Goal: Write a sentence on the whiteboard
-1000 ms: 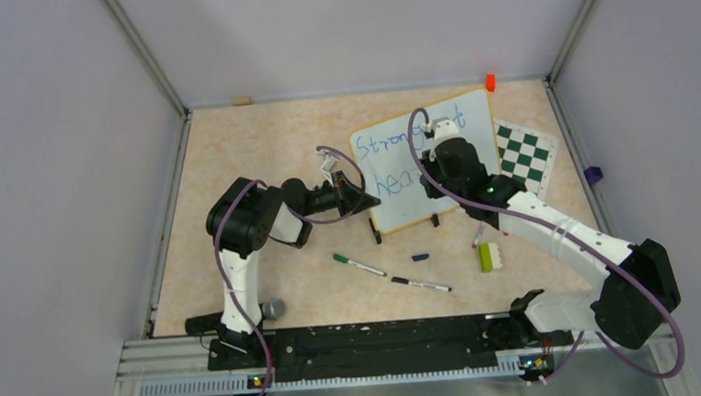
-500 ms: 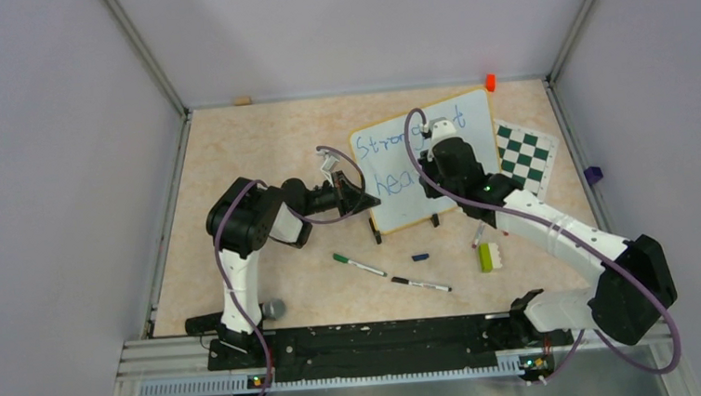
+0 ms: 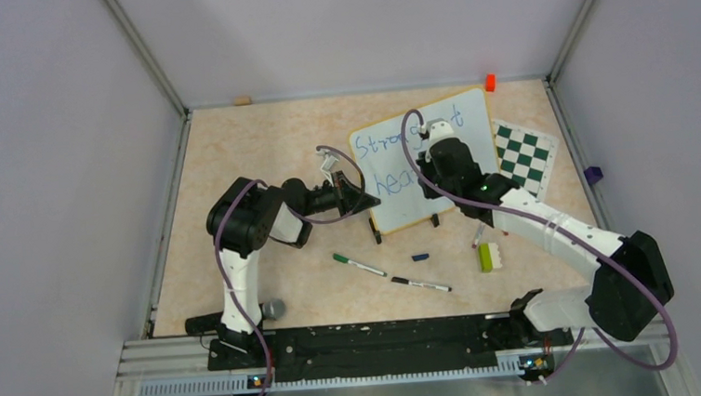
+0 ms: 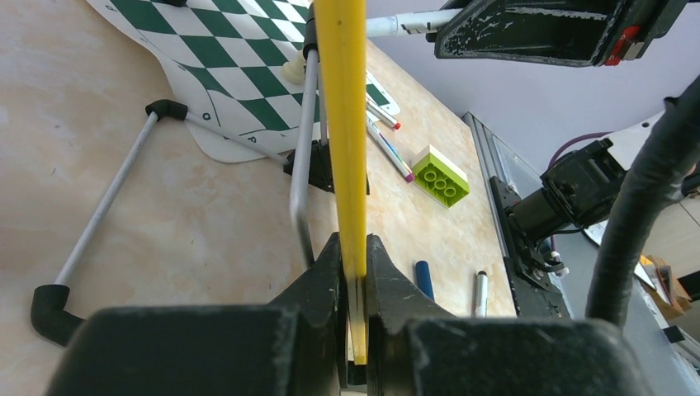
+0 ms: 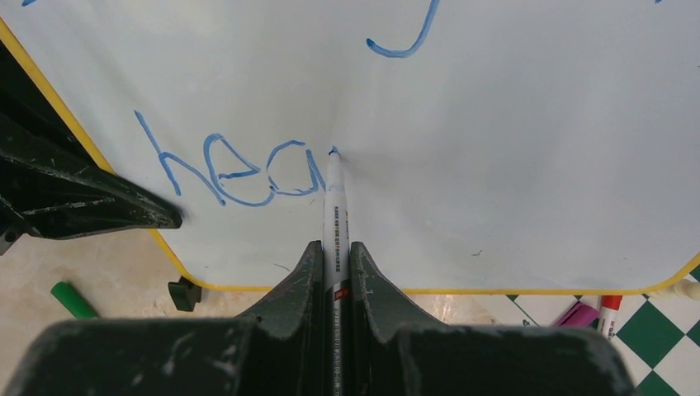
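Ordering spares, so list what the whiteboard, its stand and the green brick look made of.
Whiteboard: smooth white face with slight sheen, probably coated board; yellow rim looks plastic. Stand: thin grey rod, seemingly metal, with black rubbery-looking end caps. Green brick: studded moulded block, likely hard plastic.

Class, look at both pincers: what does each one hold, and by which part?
The left pincer grips the whiteboard by its yellow edge. The right pincer grips a marker around its barrel, tip touching the whiteboard.
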Motion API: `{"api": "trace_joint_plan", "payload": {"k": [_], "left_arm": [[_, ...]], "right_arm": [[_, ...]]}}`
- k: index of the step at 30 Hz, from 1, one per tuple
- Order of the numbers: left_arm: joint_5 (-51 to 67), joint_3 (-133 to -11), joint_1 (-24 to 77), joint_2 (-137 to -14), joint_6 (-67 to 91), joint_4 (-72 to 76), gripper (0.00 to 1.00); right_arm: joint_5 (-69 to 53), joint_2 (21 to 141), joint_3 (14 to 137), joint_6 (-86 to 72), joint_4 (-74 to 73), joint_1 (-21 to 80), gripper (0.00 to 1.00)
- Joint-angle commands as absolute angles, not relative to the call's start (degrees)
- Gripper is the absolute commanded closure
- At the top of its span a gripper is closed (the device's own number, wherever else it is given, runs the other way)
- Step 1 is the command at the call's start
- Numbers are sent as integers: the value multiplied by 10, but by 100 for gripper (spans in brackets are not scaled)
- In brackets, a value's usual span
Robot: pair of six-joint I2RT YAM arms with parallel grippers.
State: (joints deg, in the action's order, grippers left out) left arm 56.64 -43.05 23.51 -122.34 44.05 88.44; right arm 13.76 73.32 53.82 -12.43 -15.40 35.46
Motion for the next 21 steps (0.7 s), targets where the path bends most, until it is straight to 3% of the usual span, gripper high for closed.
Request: {"api": "trace_joint_plan", "payload": {"k": [1,21], "left_arm": [[643,-433,250,-1231,415,928,100],[644,-433,250,-1232,416,928,100]], "right_arm": [[137,748,567,-118,-135,360,100],[200,750,575,-124,-148,361,100]]}}
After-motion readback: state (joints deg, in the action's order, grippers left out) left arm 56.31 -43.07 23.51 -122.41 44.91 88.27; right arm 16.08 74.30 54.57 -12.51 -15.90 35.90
